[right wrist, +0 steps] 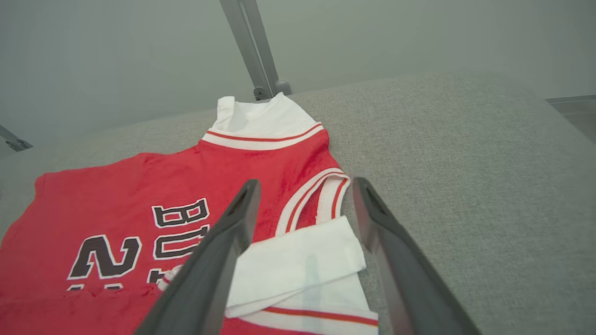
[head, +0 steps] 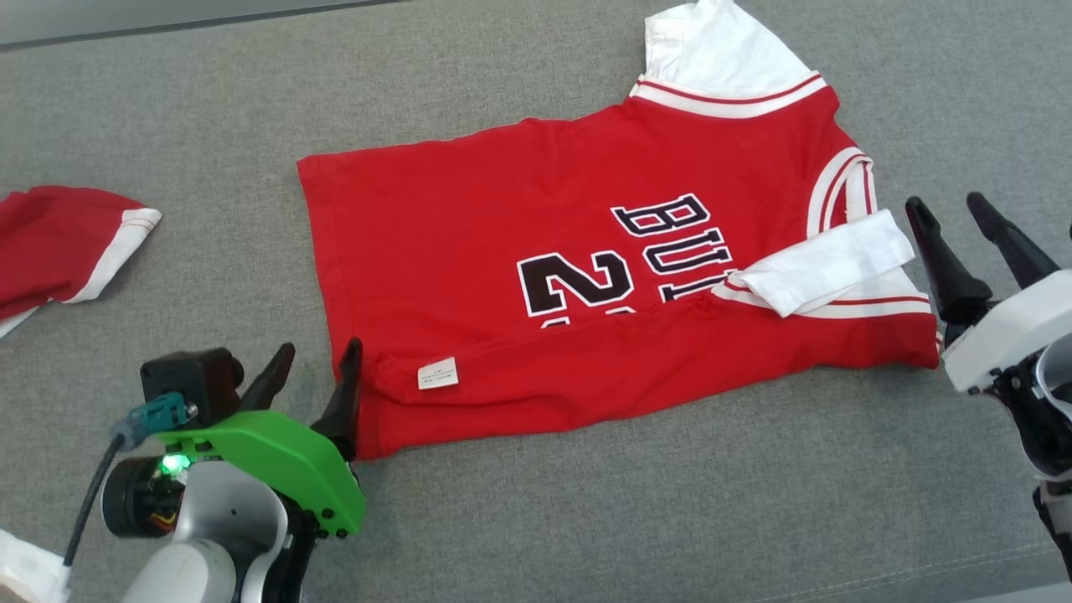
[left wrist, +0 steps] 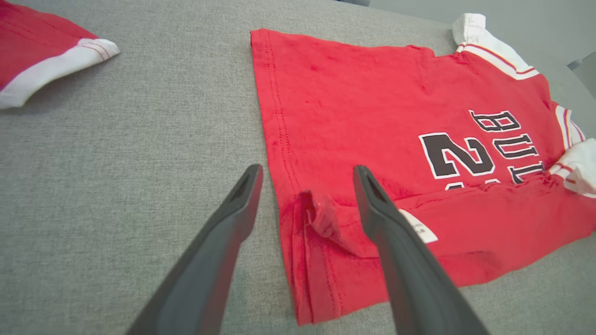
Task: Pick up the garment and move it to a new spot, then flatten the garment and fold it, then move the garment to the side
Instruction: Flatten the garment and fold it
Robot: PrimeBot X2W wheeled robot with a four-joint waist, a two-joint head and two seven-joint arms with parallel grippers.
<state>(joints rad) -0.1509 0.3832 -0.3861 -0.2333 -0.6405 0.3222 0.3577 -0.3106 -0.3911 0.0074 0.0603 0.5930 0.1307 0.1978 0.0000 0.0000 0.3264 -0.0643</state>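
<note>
"Seeing the garment [head: 519, 243] all right from there?"

"Yes. I have it lying flat in the middle of the grey fabric surface [head: 670, 511], red side with the dark lettering up. Its near edge is folded up over the body, so a white label [head: 437, 373] shows. One white sleeve [head: 825, 264] lies folded across the right end."

"And your pincers?"

"My left pincer [head: 322, 347] is at the near left corner, fingers spread apart, one finger over the bunched hem, holding nothing. My right pincer [head: 945, 201] stands just beside the sleeve end, fingers also apart, empty. A second red garment [head: 59, 243] lies well off to the left."
</note>
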